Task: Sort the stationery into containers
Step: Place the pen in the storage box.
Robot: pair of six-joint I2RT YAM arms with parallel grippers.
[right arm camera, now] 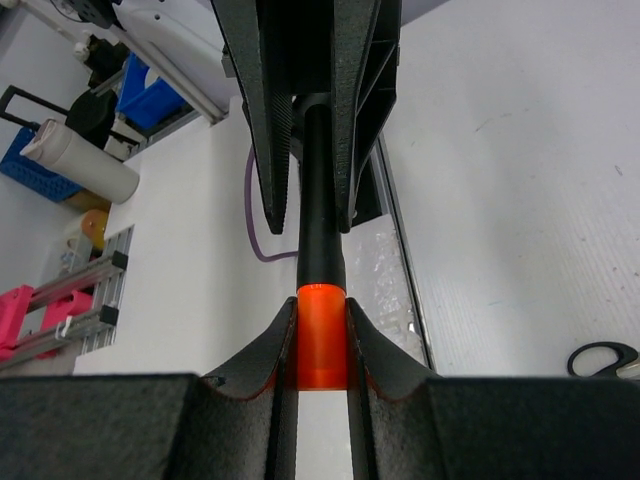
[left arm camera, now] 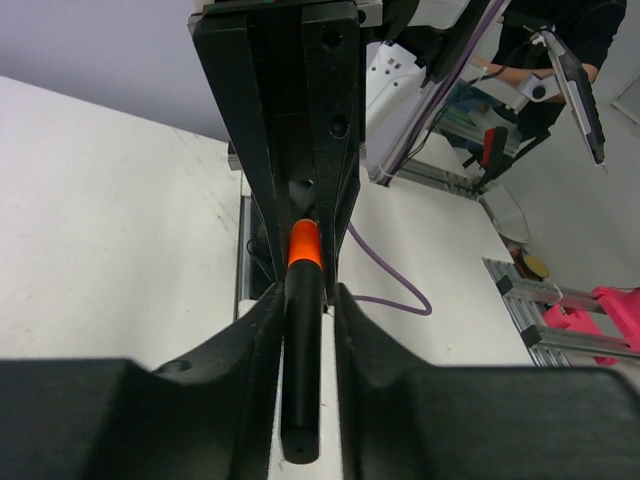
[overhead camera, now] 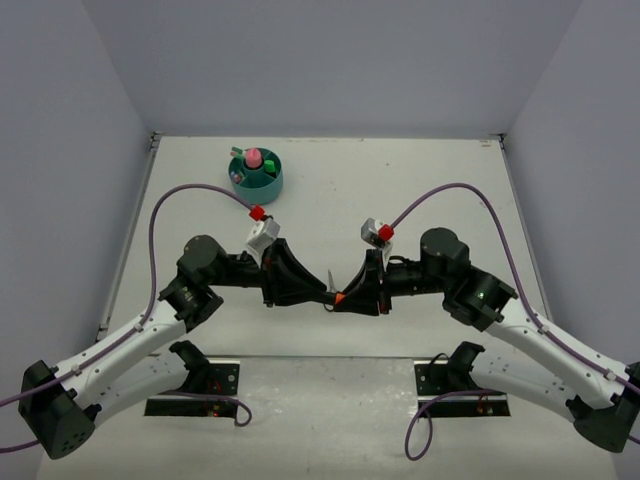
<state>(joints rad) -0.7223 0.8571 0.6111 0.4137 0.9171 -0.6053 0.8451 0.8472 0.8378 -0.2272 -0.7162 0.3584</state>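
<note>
Orange-capped highlighter, probably light, stiff, slick: left gripper pinches its barrel, right gripper its cap, which may slip off.

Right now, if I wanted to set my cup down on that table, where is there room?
The far right stretch of the table, from the teal organiser to the right wall, is bare. The middle is crowded: the left gripper and right gripper both clamp one highlighter there, and scissors lie nearby.

White lower links, black joints, purple cables, red cable plugs, matte black fingers
</note>
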